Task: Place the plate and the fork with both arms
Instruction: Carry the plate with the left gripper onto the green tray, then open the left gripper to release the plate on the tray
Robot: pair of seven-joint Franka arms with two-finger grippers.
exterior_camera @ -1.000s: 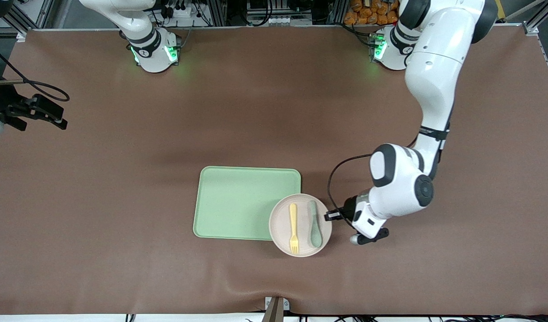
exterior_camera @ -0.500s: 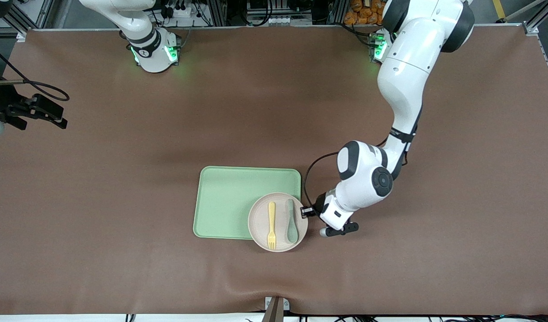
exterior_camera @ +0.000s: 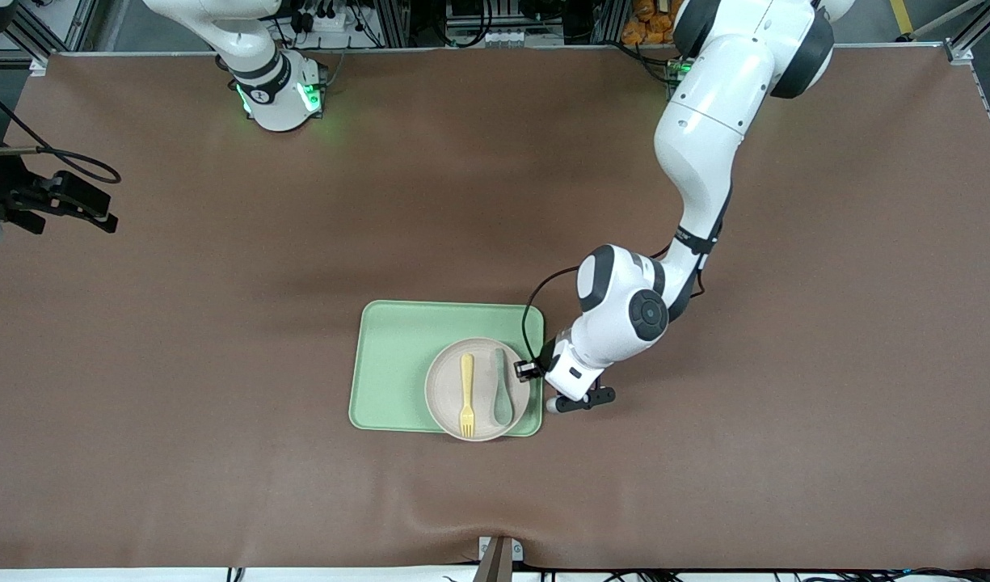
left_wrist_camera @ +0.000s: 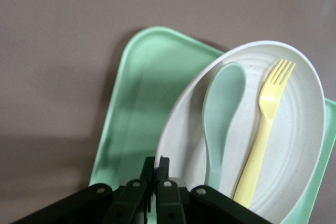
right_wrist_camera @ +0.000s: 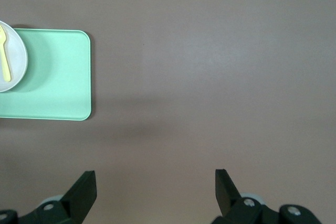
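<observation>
1. I have my left fingers (left_wrist_camera: 156, 174) clamped hard on the rim of the plate (exterior_camera: 478, 389), at the edge that faces the left arm's end of the worktop (exterior_camera: 179, 339). Pinching the rim lets me carry plate and cutlery as one load, I judge.
2. The plate is over the tray (exterior_camera: 398, 368), at the tray's corner toward the left arm's end and the front camera, its rim just overhanging the tray's edge there. Whether it rests on the tray or rides just above it, I cannot tell.
3. The fork (exterior_camera: 467, 393) lies flat in the plate, beside the spoon (exterior_camera: 501, 386); the spoon is between the fork and my left fingers, so I touch neither.
4. My right fingers (right_wrist_camera: 155, 188) are spread wide and empty, waiting over bare worktop, well apart from the tray.
</observation>
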